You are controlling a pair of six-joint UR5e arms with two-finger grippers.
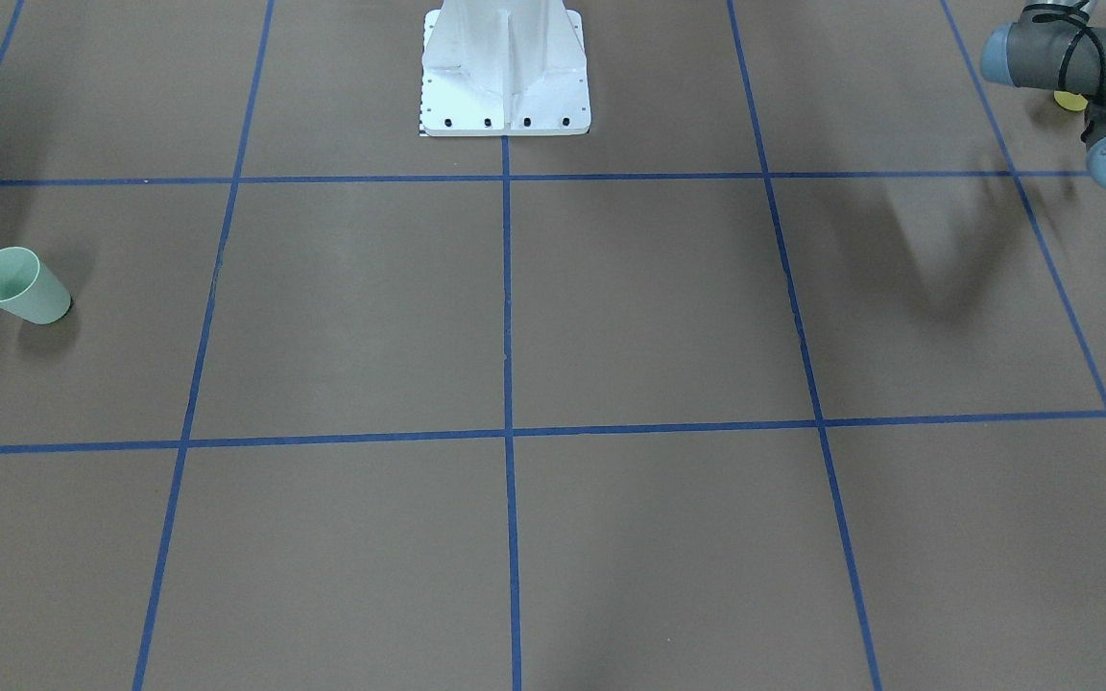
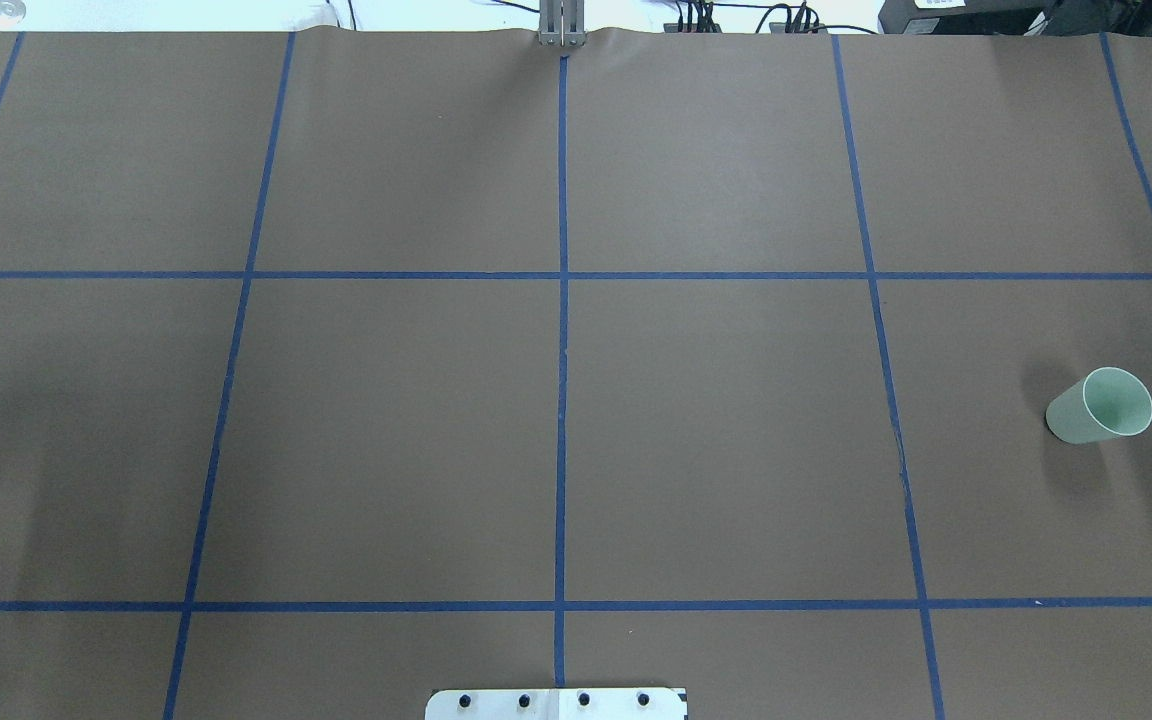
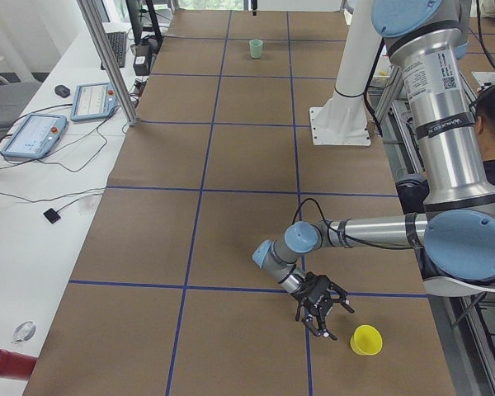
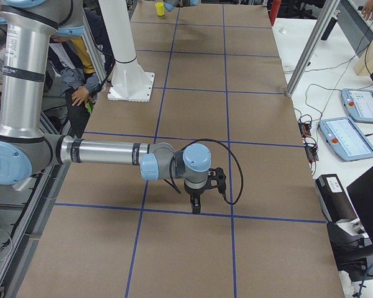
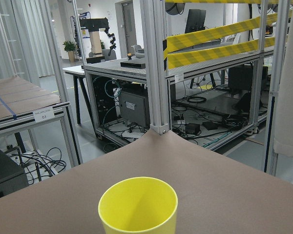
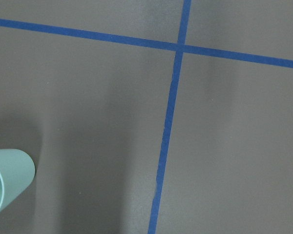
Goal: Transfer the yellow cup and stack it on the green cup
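The yellow cup [image 3: 366,339] stands upright near the table's corner on my left side. It fills the bottom of the left wrist view [image 5: 138,204], and a sliver shows behind the arm in the front view [image 1: 1071,100]. My left gripper [image 3: 320,309] hangs low just beside it, apart from it; it is open. The green cup [image 2: 1101,406] stands upright at the far right of the table, also in the front view [image 1: 20,286] and at the right wrist view's edge [image 6: 7,180]. My right gripper [image 4: 196,202] points down over the table; it is open.
The white robot base [image 1: 505,72] stands at the table's middle rear edge. Blue tape lines [image 2: 562,300] divide the brown table into squares. A seated person [image 3: 487,124] is behind the robot. Pendants [image 3: 33,132] lie on a side bench.
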